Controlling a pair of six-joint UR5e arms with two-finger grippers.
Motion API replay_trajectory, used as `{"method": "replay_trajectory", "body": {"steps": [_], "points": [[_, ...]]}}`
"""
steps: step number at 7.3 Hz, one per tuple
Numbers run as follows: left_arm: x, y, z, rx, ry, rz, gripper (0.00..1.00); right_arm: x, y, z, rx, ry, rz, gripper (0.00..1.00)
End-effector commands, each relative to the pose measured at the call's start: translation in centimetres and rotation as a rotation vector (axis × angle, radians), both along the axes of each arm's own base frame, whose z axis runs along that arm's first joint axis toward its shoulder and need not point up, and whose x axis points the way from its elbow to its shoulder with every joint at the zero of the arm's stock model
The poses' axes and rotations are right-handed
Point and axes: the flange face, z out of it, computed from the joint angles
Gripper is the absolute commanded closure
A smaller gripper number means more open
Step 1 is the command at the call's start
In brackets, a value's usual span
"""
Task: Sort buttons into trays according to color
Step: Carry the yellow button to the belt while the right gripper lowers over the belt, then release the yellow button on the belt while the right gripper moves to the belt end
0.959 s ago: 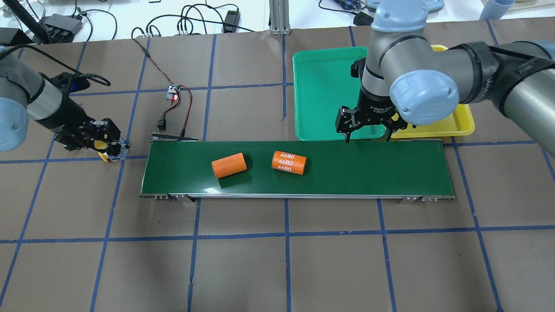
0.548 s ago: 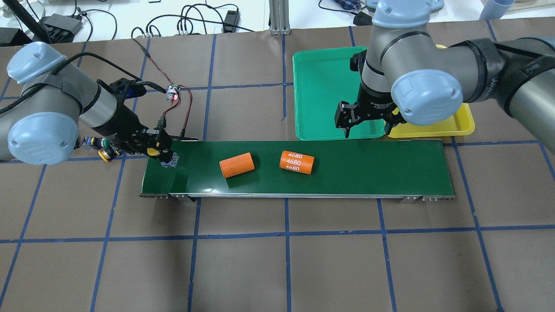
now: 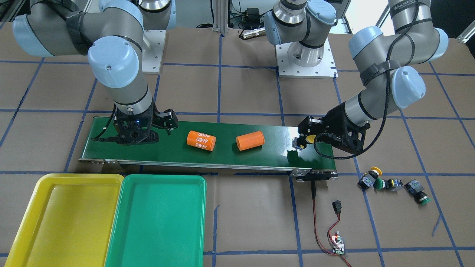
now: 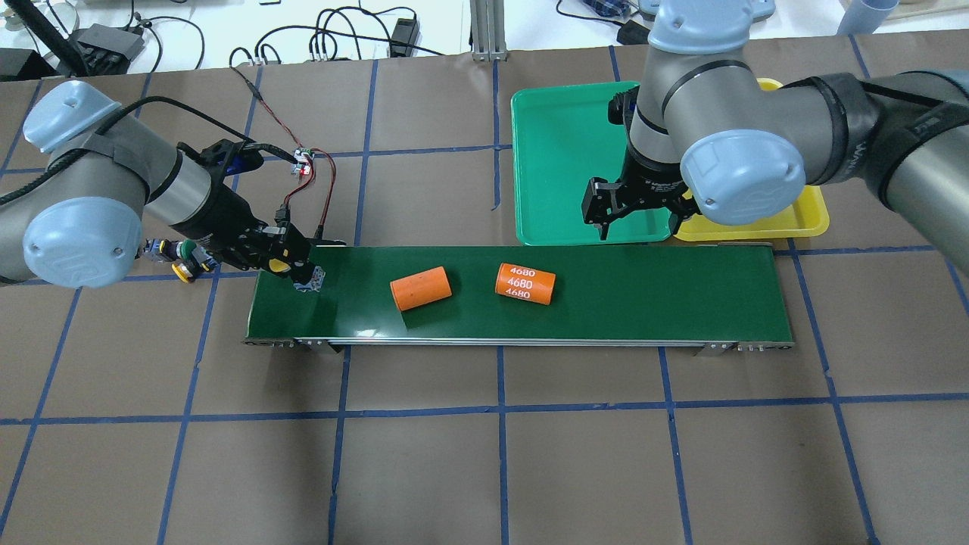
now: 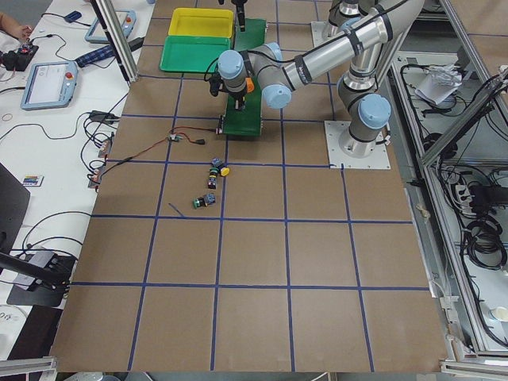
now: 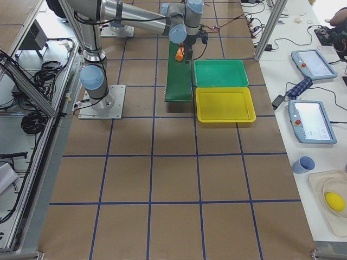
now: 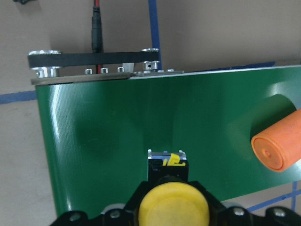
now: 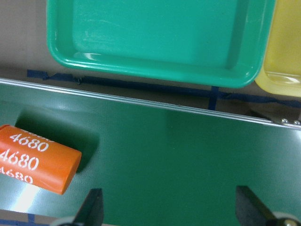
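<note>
1. Over the conveyor belt's (image 4: 643, 295) left end, the left end effector (image 4: 291, 265) is clenched on a yellow button (image 7: 173, 207). Its cap sits between the fingers and its grey-black body points out toward the belt.
2. At the belt's opposite end, the right end effector (image 4: 638, 227) hangs released and empty, jaws spread wide.
3. Just off the belt's left end, three loose buttons (image 3: 393, 184) lie on the bench: one yellow-capped, two green-capped.
4. Beyond the belt's right end on its far side, the green tray (image 3: 159, 222) and the yellow tray (image 3: 63, 222) sit side by side, both bare.
5. Two orange cylinders (image 4: 421, 288) lie mid-belt and are not part of the sort.
6. The buttons look light, stiff and hard-plastic, so a firm pinch should do no harm.
7. The domed cap is probably smooth and likely to slip. The squarer body or the neck under the cap seems the safer hold.
8. Set down on its side, a button may roll on its round cap.
</note>
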Motion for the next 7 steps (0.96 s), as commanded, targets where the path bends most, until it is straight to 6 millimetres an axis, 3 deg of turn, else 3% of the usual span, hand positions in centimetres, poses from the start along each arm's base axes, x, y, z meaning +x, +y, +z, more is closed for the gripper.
{"method": "replay_trajectory", "body": {"steps": [1, 2, 4, 6, 7], "points": [[-0.6, 0.0, -1.9, 0.019, 0.093, 0.022, 0.98, -0.1, 0.3, -2.3, -0.032, -0.015, 0.266, 0.0], [-0.7, 0.0, -2.3, 0.024, 0.099, 0.026, 0.89, -1.0, 0.9, -3.5, -0.05, -0.02, 0.401, 0.0], [-0.9, 0.6, -2.3, 0.047, 0.098, 0.032, 0.05, -2.1, 1.0, -4.3, -0.075, -0.023, 0.529, 0.0], [-0.4, 1.0, -2.3, 0.049, 0.095, 0.045, 0.0, -4.9, 0.4, -5.0, -0.072, -0.028, 0.759, 0.01], [0.7, 1.1, -1.8, 0.037, 0.093, 0.066, 0.0, -6.3, 1.2, -5.3, -0.076, -0.028, 0.827, 0.01]]}}
